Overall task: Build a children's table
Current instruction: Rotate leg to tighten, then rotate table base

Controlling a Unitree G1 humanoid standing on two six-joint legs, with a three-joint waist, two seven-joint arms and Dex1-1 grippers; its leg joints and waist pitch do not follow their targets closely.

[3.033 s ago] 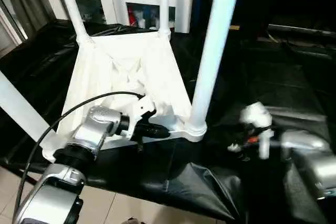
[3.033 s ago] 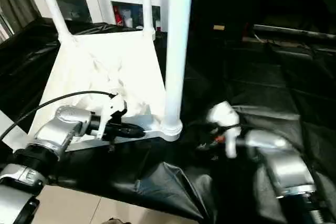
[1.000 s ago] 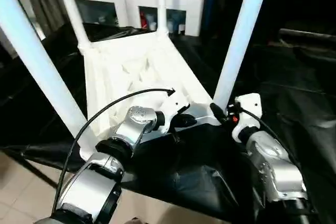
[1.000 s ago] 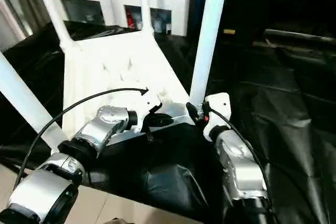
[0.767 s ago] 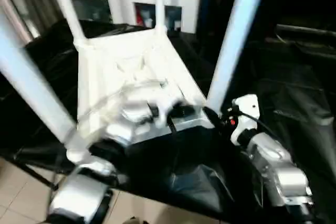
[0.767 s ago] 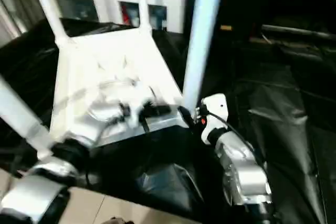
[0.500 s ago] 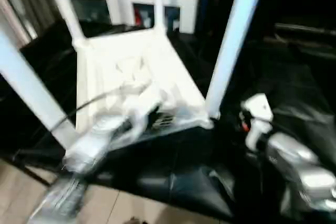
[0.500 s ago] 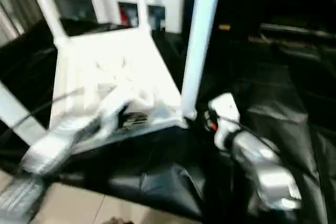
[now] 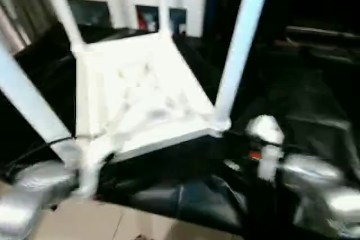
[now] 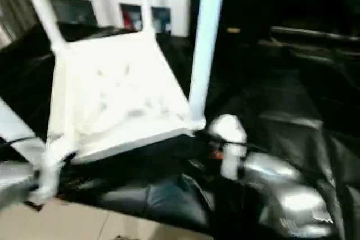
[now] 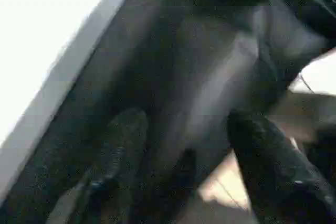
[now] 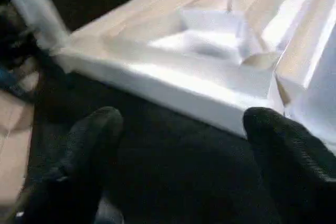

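progress: we saw children's table [image 9: 140, 96] inverted on desk [image 9: 315, 99], four legs [image 9: 239, 43] socketed | left gripper [image 11: 184, 129] fingers apart, empty | right gripper [image 12: 178, 129] fingers spread, empty | left: flip upright

Silver forearms [image 9: 315, 186], black-fingered pincers [image 12: 181, 124]

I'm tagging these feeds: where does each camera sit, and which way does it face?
Left eye, right eye: on the head, facing forward and down at the upturned children's table on black cloth; silver forearms show low.
Left wrist: along its open left gripper at cloth.
Right wrist: along its open right gripper at the table's edge.
Shared: table and cloth.
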